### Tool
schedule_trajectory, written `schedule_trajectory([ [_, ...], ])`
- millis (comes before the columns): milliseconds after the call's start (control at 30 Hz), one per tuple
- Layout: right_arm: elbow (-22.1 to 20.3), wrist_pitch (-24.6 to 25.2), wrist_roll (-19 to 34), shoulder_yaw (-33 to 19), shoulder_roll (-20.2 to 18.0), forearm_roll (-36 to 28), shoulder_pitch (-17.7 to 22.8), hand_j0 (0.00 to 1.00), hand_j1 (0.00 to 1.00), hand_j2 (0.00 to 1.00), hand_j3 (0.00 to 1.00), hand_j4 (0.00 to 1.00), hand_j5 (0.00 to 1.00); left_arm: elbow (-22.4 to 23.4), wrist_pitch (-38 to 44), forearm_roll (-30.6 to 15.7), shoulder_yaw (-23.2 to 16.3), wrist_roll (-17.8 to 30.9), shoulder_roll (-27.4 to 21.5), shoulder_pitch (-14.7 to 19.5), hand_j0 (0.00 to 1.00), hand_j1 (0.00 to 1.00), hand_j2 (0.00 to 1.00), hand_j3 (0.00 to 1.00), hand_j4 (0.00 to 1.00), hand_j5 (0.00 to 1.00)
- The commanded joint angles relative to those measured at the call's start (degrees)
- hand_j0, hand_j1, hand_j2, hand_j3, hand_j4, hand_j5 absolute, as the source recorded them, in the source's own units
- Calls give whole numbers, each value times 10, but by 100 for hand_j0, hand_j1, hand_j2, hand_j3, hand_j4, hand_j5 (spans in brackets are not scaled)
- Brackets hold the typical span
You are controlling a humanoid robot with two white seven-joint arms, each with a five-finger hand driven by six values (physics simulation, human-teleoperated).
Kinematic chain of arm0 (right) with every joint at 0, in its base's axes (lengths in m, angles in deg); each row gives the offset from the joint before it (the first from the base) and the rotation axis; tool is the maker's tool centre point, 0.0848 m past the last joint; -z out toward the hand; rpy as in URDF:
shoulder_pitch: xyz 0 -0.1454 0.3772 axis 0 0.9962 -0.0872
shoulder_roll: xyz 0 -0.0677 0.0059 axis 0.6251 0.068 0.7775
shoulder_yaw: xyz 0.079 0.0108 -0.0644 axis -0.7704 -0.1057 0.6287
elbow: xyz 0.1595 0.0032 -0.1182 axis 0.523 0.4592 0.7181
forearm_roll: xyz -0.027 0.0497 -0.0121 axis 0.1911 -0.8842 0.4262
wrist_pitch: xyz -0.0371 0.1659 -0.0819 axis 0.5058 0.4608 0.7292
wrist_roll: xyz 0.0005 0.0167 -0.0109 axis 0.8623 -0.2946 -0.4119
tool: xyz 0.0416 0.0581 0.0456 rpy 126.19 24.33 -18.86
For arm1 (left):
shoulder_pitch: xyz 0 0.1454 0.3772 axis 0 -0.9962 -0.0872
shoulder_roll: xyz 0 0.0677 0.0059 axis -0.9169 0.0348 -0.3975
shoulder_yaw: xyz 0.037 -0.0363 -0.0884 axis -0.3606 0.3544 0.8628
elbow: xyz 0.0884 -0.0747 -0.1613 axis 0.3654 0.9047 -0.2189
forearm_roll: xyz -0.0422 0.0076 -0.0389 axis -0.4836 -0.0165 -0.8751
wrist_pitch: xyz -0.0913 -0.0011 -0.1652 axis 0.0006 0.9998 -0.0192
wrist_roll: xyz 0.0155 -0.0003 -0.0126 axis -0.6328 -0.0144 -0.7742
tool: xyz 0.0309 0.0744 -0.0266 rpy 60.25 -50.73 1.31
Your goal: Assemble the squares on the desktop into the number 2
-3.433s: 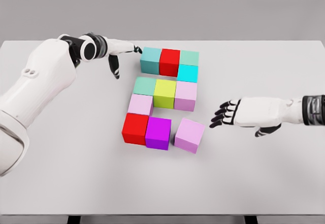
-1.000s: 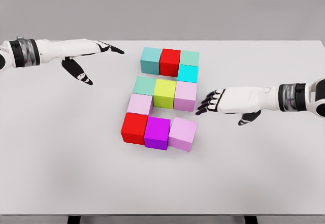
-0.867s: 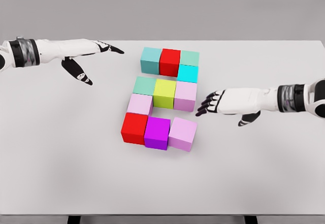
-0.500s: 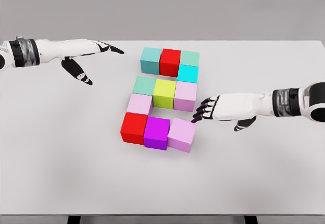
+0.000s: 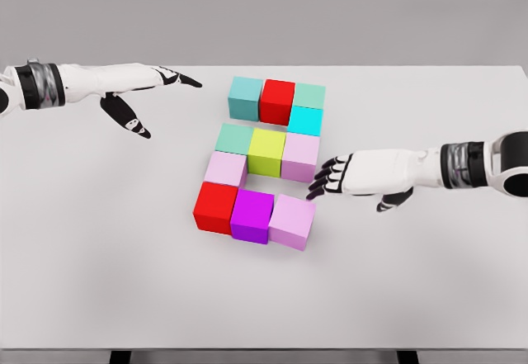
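Right hand (image 5: pixel 330 179), fingers spread, touches the pale pink cube (image 5: pixel 292 221) at centre, apparently squaring the 2's bottom row.

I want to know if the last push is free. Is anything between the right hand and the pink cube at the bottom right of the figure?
Nothing visible. The right hand has its fingertips at the pink cube's upper right edge.
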Motion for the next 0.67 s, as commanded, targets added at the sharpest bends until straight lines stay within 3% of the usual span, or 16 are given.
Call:
schedule_trajectory([
  [0, 6, 1, 0, -5, 0, -7, 0, 100, 100, 100, 100, 100, 100, 0, 2, -4, 1, 0, 0, 0, 100, 100, 100, 100, 100, 100],
  [100, 47, 1, 0, -45, 0, -9, -3, 100, 100, 100, 100, 100, 100, 0, 2, -4, 1, 0, 0, 0, 100, 100, 100, 100, 100, 100],
  [200, 176, 1, 0, -105, 1, -123, -2, 100, 100, 100, 100, 100, 100, 0, 2, -4, 1, 0, 0, 0, 100, 100, 100, 100, 100, 100],
  [233, 201, 1, 0, -109, 0, -144, -2, 100, 100, 100, 100, 100, 100, 0, 2, -4, 1, 0, -1, 0, 100, 100, 100, 100, 100, 100],
  [633, 208, 1, 0, -109, 0, -146, -2, 100, 100, 100, 100, 100, 100, 7, 2, -2, 1, 0, -2, -7, 100, 100, 100, 100, 100, 100],
])
